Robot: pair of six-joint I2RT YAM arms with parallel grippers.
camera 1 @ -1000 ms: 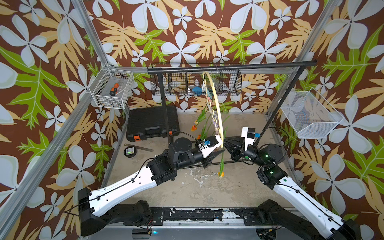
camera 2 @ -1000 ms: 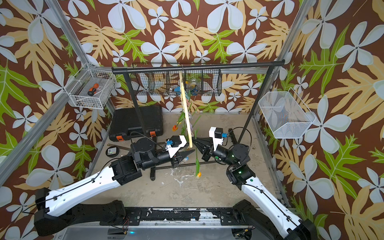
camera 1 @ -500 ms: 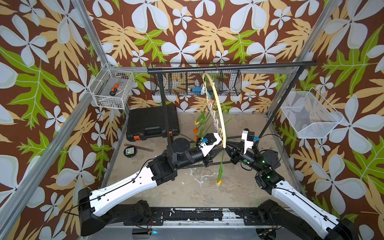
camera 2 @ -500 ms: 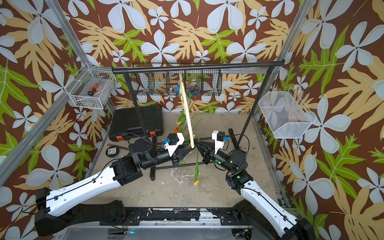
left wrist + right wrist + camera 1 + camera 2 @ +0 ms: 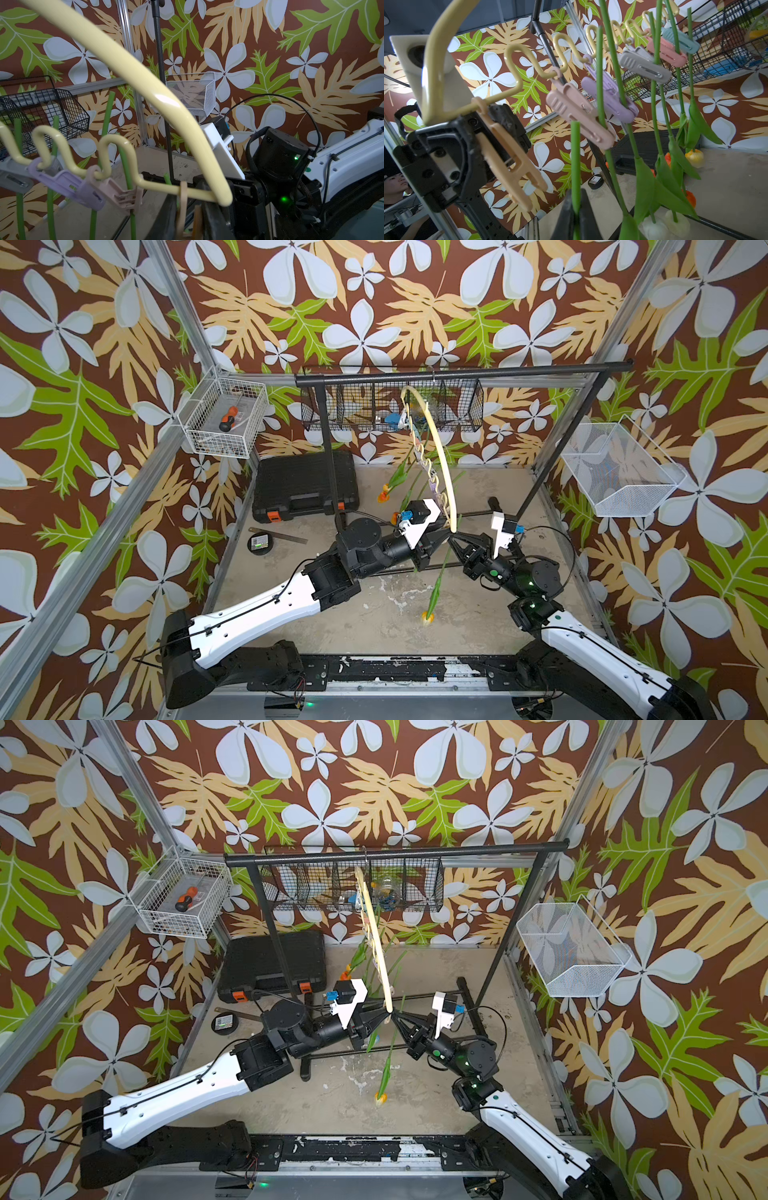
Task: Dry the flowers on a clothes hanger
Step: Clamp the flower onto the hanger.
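1. The right gripper is clamped on a tulip a little below its cut end, just beside the near tip of the hanger. The orange-yellow head dangles well under the hanger.
2. The left gripper squeezes the handles of the peach peg at that same hanger tip. The peg's mouth looks parted, and the stem is near it but not yet inside.
3. The tulip looks light, with a thin, smooth, bendy stem – likely to twist or slide in the jaws while the head swings. A hold near the cut end suits it, since a bare stub stands above the jaws for the peg to bite.
4. The hanger hangs free from the rack, so it probably swings at any push – the grip on the peg steadies it.
5. Hung tulips sit in pegs further along the hanger, heads down.
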